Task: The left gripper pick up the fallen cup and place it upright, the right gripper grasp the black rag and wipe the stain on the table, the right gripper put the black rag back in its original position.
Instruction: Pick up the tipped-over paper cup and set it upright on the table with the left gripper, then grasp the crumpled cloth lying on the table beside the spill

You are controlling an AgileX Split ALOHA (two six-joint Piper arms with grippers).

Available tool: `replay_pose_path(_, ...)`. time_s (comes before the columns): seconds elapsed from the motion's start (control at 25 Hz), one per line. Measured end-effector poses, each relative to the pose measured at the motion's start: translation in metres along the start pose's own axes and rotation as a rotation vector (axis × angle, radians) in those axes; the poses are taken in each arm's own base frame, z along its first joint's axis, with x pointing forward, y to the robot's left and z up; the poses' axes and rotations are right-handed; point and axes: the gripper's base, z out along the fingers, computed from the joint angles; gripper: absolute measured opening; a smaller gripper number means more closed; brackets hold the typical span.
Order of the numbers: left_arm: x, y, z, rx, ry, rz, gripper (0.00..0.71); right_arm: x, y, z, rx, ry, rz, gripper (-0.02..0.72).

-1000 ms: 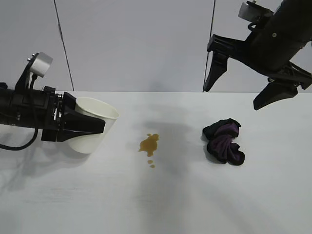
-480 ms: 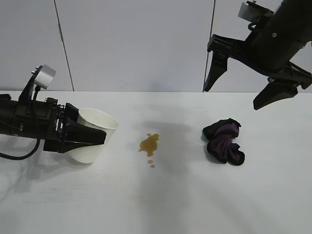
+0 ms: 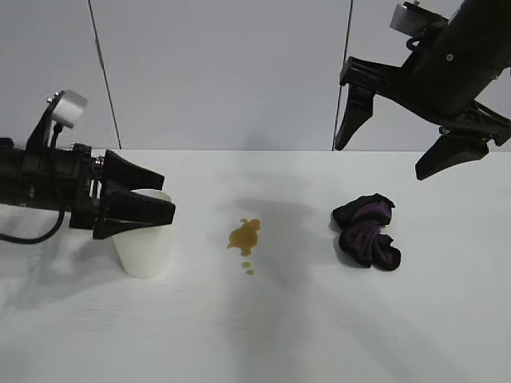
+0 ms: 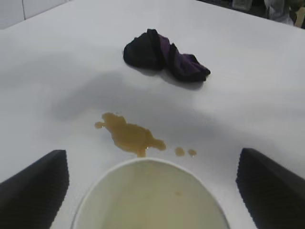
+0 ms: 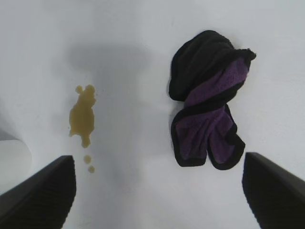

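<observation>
Cup (image 3: 144, 243) now upright on desk (image 3: 263, 335); left end effector (image 3: 152, 205) just spread, releasing. Right end effector (image 3: 383, 155) spread above black rag (image 3: 366, 232); stain (image 3: 243, 236) unwiped.

A pale grey wall (image 3: 223, 72) stands at the back. Two thin dark lines (image 3: 104, 72) run down it, so it looks like flat panels side by side. The light is soft, and faint grey shadows lie below.

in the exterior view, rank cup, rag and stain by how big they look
1. rag and cup: look about alike; the left gripper hides the cup's top
2. stain: clearly smallest
</observation>
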Motion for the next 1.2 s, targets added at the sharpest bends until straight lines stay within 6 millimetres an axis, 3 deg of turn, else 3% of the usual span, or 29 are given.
replay_pose_path(0.12, -0.026, -0.002, -0.009, -0.042, -0.006, -0.145, 0.693, 0.0, 0.0, 0.0, 0.001, 0.0, -0.001, 0.652)
replay_pose_path(0.32, -0.06, -0.006, -0.02, -0.295, 0.137, -0.59, 0.693, 0.0, 0.0, 0.0, 0.002, 0.0, -0.002, 0.652)
replay_pose_path(0.48, -0.085, -0.014, -0.015, -0.357, 0.259, -0.768, 0.693, 0.0, 0.0, 0.0, 0.001, -0.001, -0.002, 0.652)
replay_pose_path(0.72, -0.098, -0.012, -0.014, -0.422, 0.418, -0.777, 0.693, -0.001, -0.004, 0.008, 0.033, -0.009, -0.042, 0.652)
replay_pose_path(1.0, -0.097, -0.01, -0.02, -0.433, 0.465, -0.776, 0.693, 0.002, -0.018, 0.06, 0.119, 0.078, -0.062, 0.617)
replay_pose_path(1.2, -0.095, -0.007, -0.026, -0.459, 0.478, -0.794, 0.693, -0.01, -0.018, 0.086, 0.131, 0.096, -0.067, 0.609)
